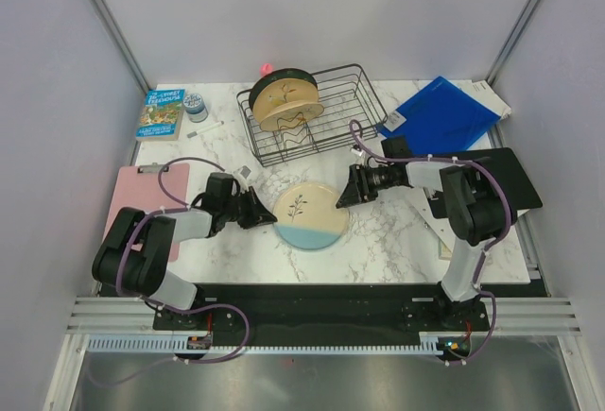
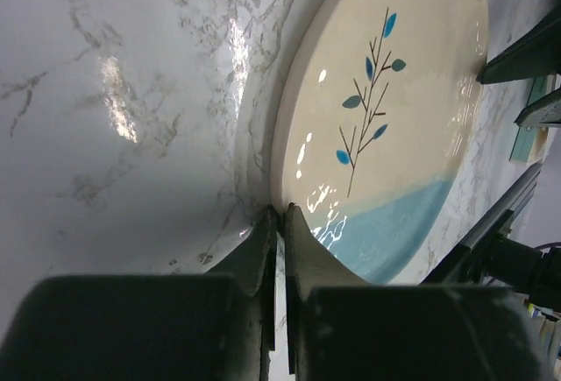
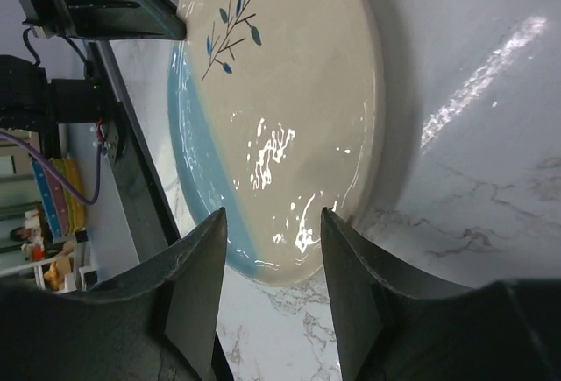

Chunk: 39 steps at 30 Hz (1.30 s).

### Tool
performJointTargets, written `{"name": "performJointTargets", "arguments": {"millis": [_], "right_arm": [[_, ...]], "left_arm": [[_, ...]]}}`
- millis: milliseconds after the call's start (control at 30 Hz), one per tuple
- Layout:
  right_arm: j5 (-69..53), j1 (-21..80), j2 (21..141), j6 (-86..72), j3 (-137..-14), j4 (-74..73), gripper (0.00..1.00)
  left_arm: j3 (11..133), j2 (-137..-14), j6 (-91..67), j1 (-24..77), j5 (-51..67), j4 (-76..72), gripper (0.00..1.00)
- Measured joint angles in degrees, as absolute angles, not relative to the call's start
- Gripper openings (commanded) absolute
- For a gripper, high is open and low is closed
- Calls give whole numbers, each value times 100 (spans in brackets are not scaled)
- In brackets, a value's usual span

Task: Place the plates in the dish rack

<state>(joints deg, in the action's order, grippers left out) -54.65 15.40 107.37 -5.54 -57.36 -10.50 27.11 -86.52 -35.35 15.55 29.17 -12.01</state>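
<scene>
Cream-and-blue sprig plate [image 1: 310, 214] lies flat on the table [image 1: 406, 241] between both arms: left hand [image 1: 271, 217] pressed together at its left rim, right hand [image 1: 343, 198] parted at the right rim.

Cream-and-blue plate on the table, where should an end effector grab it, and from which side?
Pinch the rim, coming in low from the side. The cream-and-blue plate lies flat on the table, so only its thin edge offers a bite. The left end effector is closed on the left rim; the right end effector stands open at the opposite rim.
</scene>
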Motion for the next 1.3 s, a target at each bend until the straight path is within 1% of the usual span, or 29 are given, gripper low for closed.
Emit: {"name": "performJointTargets", "arguments": {"millis": [133,267,367,500,600,733,900,1000,1133,1300], "right_arm": [[-5999,1553,11113,-403,-5924,-1179,56],[-6462,1553,11572,3,-6394,-1669,59],[-6694,1553,11767,309,-6632,-2067,59],[-6687,1516,11730,727,-6685,-2517,59],[-6431,1367,11511,928,-6681,-2738,59],[-5839,1120,11201,1149,-6681,-2770,59],[-5588,1107,11260,1190,-6681,-2735,59],[-5881,1260,11614,1369,-6812,-2993,59],[-6357,1616,12011,1900,-7126,-3682,59],[-6650,1916,12302,2392,-7223,-4681,59]], "left_arm": [[2639,-8597,-3470,1566,2921,-1345,2],[2620,-8517,-3216,1588,2910,-1347,2],[2596,-8412,-2941,1590,2917,-1269,2],[2593,-8283,-2694,1588,2912,-1164,2],[2593,-8267,-2626,1588,2910,-1120,2],[2585,-8265,-2536,1575,2891,-1055,2],[2585,-8246,-2436,1577,2906,-1039,2],[2585,-8246,-2429,1577,2904,-1041,2],[2585,-8246,-2432,1577,2904,-1052,2],[2587,-8263,-2434,1518,2867,-1129,2]]}}
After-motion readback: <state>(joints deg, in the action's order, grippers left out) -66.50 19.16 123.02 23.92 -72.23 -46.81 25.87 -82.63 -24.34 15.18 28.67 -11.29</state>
